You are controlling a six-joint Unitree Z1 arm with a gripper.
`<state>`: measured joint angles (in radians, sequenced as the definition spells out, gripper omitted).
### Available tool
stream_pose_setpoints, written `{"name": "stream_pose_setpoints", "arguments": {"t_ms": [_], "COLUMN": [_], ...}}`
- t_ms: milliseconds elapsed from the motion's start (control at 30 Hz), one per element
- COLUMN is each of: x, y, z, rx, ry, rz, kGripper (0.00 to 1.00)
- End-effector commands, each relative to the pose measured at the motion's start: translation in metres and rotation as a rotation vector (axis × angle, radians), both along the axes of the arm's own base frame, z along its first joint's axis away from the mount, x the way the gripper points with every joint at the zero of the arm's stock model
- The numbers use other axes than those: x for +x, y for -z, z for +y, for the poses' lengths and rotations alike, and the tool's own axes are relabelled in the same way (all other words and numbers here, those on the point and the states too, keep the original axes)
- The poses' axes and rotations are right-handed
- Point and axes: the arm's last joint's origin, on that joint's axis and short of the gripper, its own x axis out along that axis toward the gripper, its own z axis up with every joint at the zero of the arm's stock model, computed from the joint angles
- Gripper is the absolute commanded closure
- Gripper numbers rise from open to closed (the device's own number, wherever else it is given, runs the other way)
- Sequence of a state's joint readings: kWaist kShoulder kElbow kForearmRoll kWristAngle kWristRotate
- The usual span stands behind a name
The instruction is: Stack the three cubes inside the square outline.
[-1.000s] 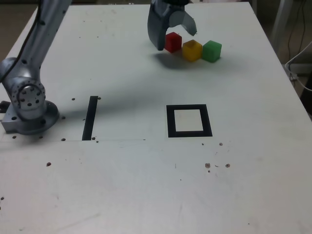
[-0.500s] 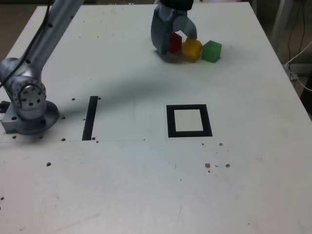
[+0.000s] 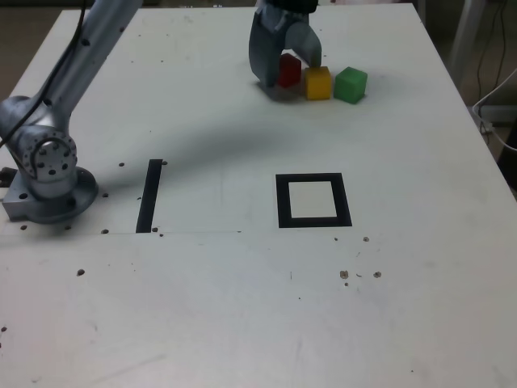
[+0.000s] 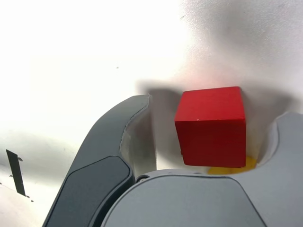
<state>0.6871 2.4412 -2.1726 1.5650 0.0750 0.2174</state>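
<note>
Exterior view: gripper [image 3: 286, 52] near desk's [image 3: 202, 299] far edge, spread around red cube [image 3: 288, 71]; yellow cube [image 3: 317, 83] beside it, green cube [image 3: 350, 85] next, toward right edge. Square outline [image 3: 284, 202] nearer desk's middle, no cube inside.

Wrist view: red cube between spread fingers [image 4: 102, 151], gap at one side; yellow sliver partly hidden.
</note>
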Motion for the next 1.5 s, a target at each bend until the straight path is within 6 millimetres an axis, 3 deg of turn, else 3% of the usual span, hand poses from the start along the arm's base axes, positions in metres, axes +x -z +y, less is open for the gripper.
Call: {"name": "stream_pose_setpoints", "arguments": {"t_ms": [0, 200, 333, 900, 1100, 1267, 1467], "x": [-0.002, -0.002, -0.001, -0.003, -0.007, -0.010, -0.010], "y": [0.001, 0.001, 0.000, -0.008, -0.024, -0.046, -0.069], "z": [0.000, 0.000, 0.000, -0.002, -0.008, -0.025, -0.064], "rx": [-0.018, -0.016, -0.014, -0.020, 0.000, 0.018, 0.026], "ry": [0.000, 0.001, 0.004, 0.031, 0.049, 0.081, 0.155], "rz": [0.017, 0.016, 0.012, -0.004, -0.011, -0.027, -0.036], "kGripper": [0.34, 0.59, 0.69, 0.71, 0.72, 0.71, 0.71]}}
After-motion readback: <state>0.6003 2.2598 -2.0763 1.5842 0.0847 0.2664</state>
